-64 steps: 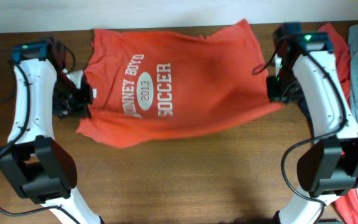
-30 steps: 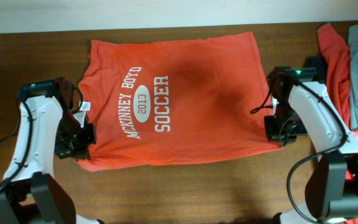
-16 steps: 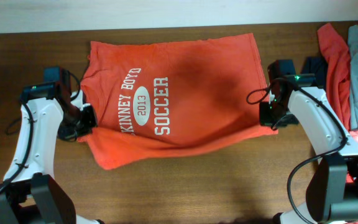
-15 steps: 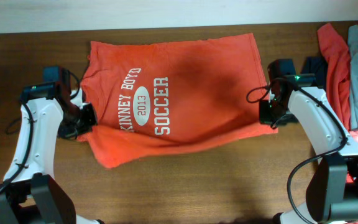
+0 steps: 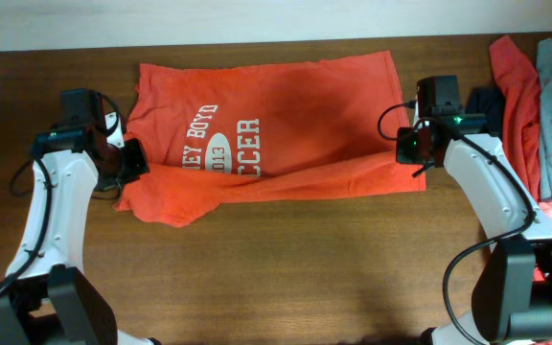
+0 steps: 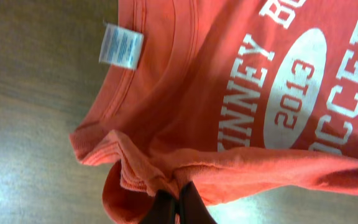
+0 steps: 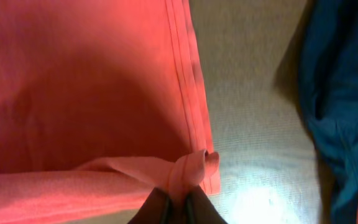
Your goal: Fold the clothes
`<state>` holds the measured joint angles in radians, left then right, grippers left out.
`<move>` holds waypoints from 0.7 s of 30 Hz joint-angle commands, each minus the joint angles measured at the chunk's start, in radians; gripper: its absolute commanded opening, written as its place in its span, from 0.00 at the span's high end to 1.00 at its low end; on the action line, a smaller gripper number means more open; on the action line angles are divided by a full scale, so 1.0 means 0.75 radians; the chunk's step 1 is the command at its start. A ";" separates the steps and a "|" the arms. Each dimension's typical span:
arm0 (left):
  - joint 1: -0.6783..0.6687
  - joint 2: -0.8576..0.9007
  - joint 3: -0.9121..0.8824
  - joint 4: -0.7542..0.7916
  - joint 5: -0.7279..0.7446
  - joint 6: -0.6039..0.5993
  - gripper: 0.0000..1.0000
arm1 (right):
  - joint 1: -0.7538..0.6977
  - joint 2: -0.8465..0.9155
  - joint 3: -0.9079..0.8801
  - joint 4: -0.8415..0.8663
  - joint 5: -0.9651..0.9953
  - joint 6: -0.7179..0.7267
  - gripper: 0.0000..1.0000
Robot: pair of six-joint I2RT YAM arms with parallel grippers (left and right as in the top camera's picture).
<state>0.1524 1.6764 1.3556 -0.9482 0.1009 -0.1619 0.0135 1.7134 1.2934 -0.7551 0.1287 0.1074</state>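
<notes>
Orange-red T-shirt (image 5: 305, 105) is overlapping its lettering (image 5: 220, 153); left pincer (image 6: 176, 196) and right pincer (image 7: 178, 196) are gripping its near edge beside open tabletop (image 5: 286, 273).

At six o'clock the left gripper (image 6: 178, 208) is pinching a bunched fold of the orange-red T-shirt (image 6: 229, 124), its dark jaws pressing together on the cloth. The shirt is filling the view from the centre to three o'clock, showing white lettering and a white oval (image 6: 294, 87) reading 2013. A white neck label (image 6: 120, 46) is sitting at eleven o'clock by the collar. Brown wooden worktop (image 6: 30, 93) is showing at nine o'clock.
</notes>
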 commanded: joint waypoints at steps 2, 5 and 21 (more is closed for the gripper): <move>0.000 0.042 -0.002 0.055 0.010 -0.012 1.00 | -0.013 0.015 0.001 0.041 -0.001 -0.006 0.85; 0.000 0.063 -0.002 0.105 0.010 -0.013 1.00 | -0.013 0.052 0.001 0.062 0.022 -0.004 0.81; -0.001 0.214 -0.002 0.317 0.015 -0.013 1.00 | -0.012 0.128 0.001 0.294 0.054 -0.004 0.80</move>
<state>0.1524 1.8034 1.3556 -0.7376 0.1013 -0.1627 0.0135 1.8042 1.2934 -0.5591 0.1486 0.1013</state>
